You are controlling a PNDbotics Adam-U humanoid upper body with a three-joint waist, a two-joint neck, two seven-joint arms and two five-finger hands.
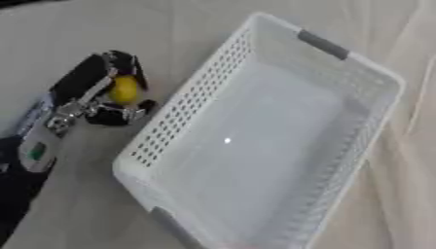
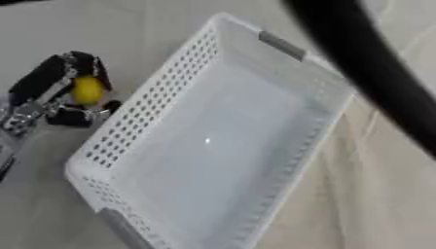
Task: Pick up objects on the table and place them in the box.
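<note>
One white perforated box point(image 1: 255, 141) fills most of your view, lying askew on the pale cloth-covered table point(image 1: 51, 34), with a grey handle point(image 1: 322, 44) on its far short wall at about one o'clock and another grey handle point(image 1: 174, 226) on the near wall at about seven o'clock. In the right eye view a thick black bar point(image 2: 374, 73), blurred, crosses from twelve o'clock down toward three o'clock. Your left hand point(image 1: 102, 92) sits at nine o'clock, just beside the box's long wall, its fingers curled round a small yellow object point(image 1: 124, 90). Your right hand does not show.
</note>
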